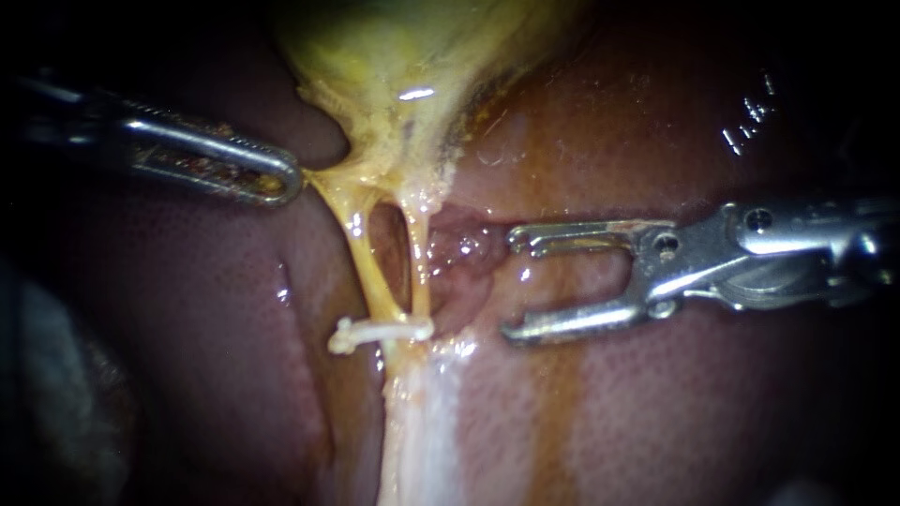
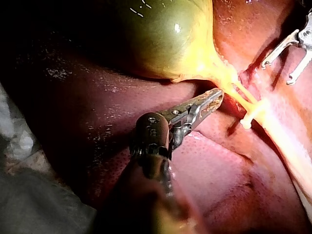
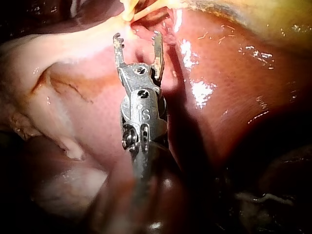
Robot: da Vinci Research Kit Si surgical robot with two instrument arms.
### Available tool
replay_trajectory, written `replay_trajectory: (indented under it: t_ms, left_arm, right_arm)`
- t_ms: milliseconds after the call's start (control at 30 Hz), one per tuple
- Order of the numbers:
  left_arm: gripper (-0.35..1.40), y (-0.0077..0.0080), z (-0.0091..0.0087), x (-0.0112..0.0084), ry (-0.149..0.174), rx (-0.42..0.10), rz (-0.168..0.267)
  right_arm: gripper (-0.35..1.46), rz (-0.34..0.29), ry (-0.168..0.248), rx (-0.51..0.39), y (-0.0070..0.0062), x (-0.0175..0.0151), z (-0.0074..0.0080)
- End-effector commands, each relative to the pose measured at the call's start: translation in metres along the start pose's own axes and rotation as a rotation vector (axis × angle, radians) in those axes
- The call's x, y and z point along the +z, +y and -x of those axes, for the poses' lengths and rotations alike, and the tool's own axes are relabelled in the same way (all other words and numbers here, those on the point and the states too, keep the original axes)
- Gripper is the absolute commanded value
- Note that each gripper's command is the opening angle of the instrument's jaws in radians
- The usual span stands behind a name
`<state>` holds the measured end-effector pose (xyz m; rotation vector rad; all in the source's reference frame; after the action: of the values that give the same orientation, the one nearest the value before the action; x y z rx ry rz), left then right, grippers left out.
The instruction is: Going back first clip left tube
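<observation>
Endoscope: the left instrument [image 1: 281,183] is clamping its tool on the gallbladder [image 1: 394,56] at the neck, pulling sideways so the tubes are standing taut. The clip [image 1: 380,330] is sitting low across the left tube [image 1: 366,267]; whether it is also catching the neighbouring tube [image 1: 419,267] is hard to tell. The right instrument [image 1: 509,286] is hanging beside them, tool gaping and empty, apparently ready for drawing away.

Left wrist: the tool's tip is disappearing into yellow tissue.

Right wrist: the tubes are running out of view ahead of the spread jaws.

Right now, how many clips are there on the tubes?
1. The white clip lies across the lower end of the tubes, below the gallbladder, left of the right instrument, whose jaws stand open. No other shows; tissue may hide more.
</observation>
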<state>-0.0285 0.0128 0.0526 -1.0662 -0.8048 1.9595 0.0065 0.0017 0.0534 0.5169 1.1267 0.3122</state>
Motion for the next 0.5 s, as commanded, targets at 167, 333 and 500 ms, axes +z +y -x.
replay_trajectory:
  t_ms: [167, 333, 500]
  left_arm:
    - [-0.35, -0.0001, 0.0001, 0.0003, 0.001, 0.0, -0.002]
    - [-0.35, -0.0004, 0.0001, 0.0009, 0.002, 0.001, -0.005]
    - [-0.35, -0.0008, 0.0002, 0.0025, 0.005, 0.003, -0.011]
  right_arm:
    - [0.5, -0.003, -0.011, -0.003, -0.0002, -0.0009, 0.0003]
    - [0.5, 0.0, -0.04, -0.013, -0.0003, -0.0012, 0.0004]
    - [0.5, 0.0, -0.046, -0.013, -0.0003, -0.0014, 0.0004]
